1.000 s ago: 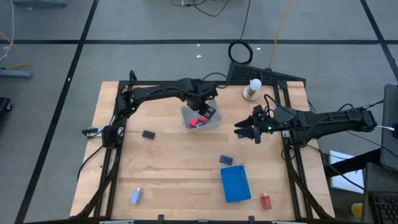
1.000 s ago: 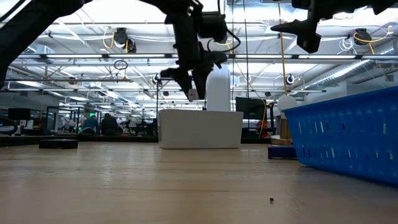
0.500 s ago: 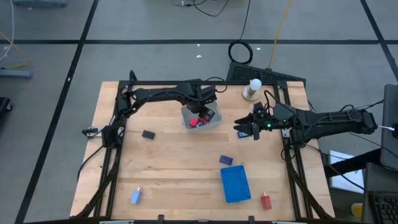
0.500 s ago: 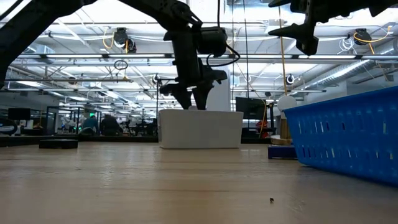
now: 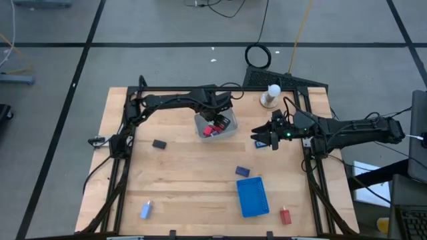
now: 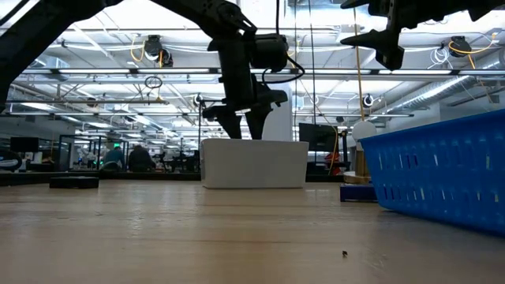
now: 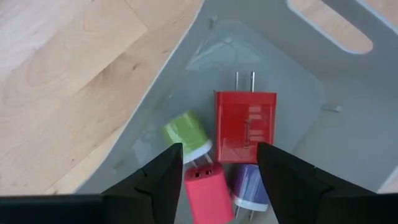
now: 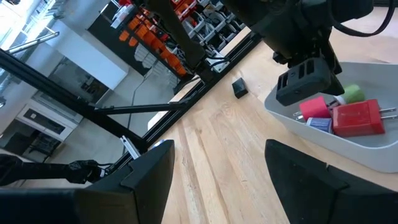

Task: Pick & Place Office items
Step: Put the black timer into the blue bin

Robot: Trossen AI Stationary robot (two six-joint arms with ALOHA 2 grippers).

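Near the front-left corner of the surface lies a light blue piece. Toward the left edge, farther back, a black block rests alone on the wood.

Toward the back edge, just left of centre, stands the pale bin. It holds a red plug block with two prongs, a green piece, a pink-red piece and a purple piece, all crowded together and touching at one end of the bin floor. The left gripper hangs just inside the bin's rim above them, its fingers spread and grasping nothing.

Right of centre, a dark blue block lies just behind the bright-blue tray; whether the tray holds anything cannot be told. A red piece sits by the front edge, just right of the tray.

The right gripper hovers above the surface toward the right edge, fingers spread, empty. A white object stands at the back-right corner.
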